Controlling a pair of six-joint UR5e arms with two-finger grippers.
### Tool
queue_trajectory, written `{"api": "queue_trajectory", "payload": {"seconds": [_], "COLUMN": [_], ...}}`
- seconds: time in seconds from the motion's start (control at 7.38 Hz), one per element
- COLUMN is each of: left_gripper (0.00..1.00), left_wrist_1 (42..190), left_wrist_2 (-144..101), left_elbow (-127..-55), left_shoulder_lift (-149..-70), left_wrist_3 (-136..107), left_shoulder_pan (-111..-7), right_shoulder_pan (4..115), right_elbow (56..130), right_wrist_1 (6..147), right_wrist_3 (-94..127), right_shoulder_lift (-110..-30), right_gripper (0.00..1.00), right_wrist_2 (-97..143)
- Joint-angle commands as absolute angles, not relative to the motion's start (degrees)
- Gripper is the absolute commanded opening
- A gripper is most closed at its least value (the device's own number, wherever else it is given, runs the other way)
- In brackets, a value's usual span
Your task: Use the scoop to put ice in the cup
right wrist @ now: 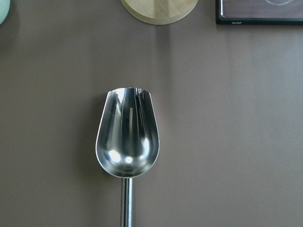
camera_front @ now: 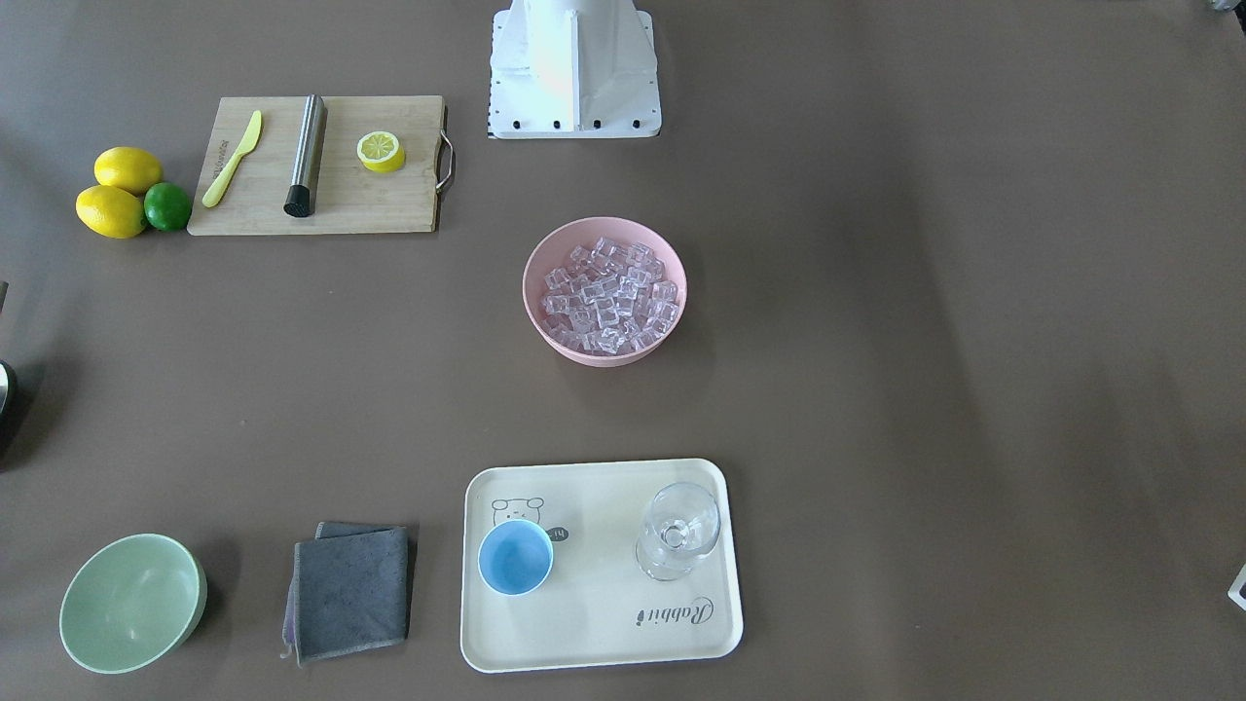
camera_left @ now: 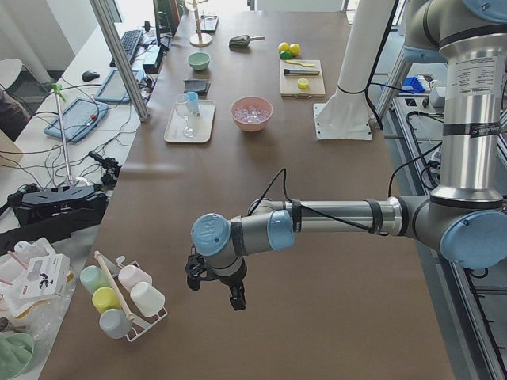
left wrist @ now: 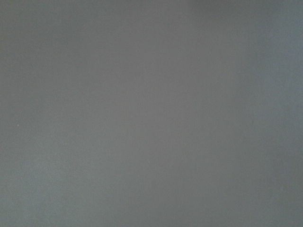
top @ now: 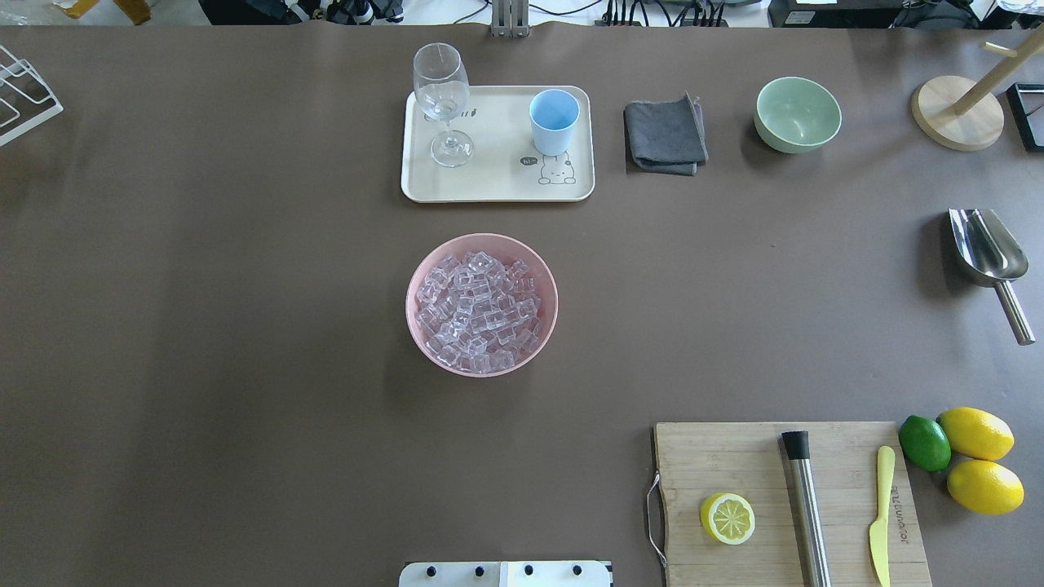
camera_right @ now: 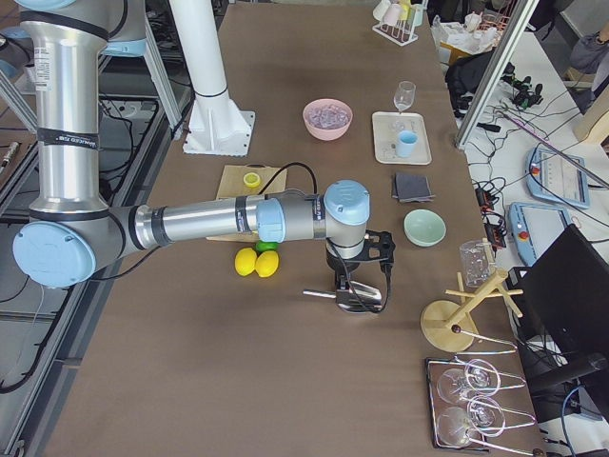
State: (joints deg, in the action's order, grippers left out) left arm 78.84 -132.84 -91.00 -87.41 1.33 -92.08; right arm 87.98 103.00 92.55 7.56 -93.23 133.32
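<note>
The steel scoop (top: 987,253) lies on the brown table at its right end, handle toward the robot. In the right wrist view the scoop (right wrist: 128,142) fills the centre, trough up and empty. My right gripper (camera_right: 360,286) hangs straight over the scoop (camera_right: 347,303); I cannot tell if it is open or shut. The ice (top: 479,311) fills a pink bowl (top: 424,269) at mid-table. The light-blue cup (top: 555,121) stands empty on a cream tray (top: 497,183). My left gripper (camera_left: 214,291) hovers over bare table far to the left; it is open.
A clear stemmed glass (top: 442,98) stands on the tray beside the cup. A grey cloth (top: 665,134) and a pale green bowl (top: 798,114) lie beyond. A cutting board (top: 783,456) holds a lemon half, steel cylinder and yellow knife. A wooden stand (top: 958,114) is near the scoop.
</note>
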Motion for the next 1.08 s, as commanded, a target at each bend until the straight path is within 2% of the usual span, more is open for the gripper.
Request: {"api": "queue_trajectory", "payload": {"seconds": [0.0, 0.14, 0.41, 0.54, 0.68, 0.81, 0.95], "left_gripper": [0.99, 0.99, 0.99, 0.99, 0.99, 0.99, 0.99], "left_wrist_1": [78.8, 78.8, 78.2, 78.6, 78.1, 77.1, 75.3], "left_wrist_2": [-133.0, -133.0, -132.8, -132.7, -132.5, -132.6, -132.7], "left_elbow": [-90.7, -90.3, -97.5, -93.6, -84.8, -89.9, -91.3], "left_shoulder_lift": [-86.2, -86.1, -83.9, -84.1, -89.2, -88.2, -88.1], "left_wrist_3": [2.2, 2.2, 2.2, 3.6, 5.9, 5.8, 6.0], "left_shoulder_pan": [-92.1, -92.1, -93.2, -92.9, -89.7, -91.2, -91.5], "right_shoulder_pan": [88.0, 88.0, 88.0, 88.0, 88.0, 87.9, 87.9], "right_elbow": [103.2, 103.3, 103.4, 103.5, 103.6, 103.7, 104.8], "right_wrist_1": [92.5, 92.5, 92.5, 92.5, 92.5, 92.5, 92.4], "right_wrist_3": [7.4, 7.4, 7.6, 8.0, 7.8, 8.3, 11.2], "right_shoulder_lift": [-93.3, -93.6, -93.7, -93.8, -94.6, -94.7, -95.3], "right_gripper": [1.0, 1.0, 0.99, 1.0, 1.0, 1.0, 0.99], "right_wrist_2": [133.4, 133.2, 133.2, 133.3, 134.5, 134.6, 134.6]}}
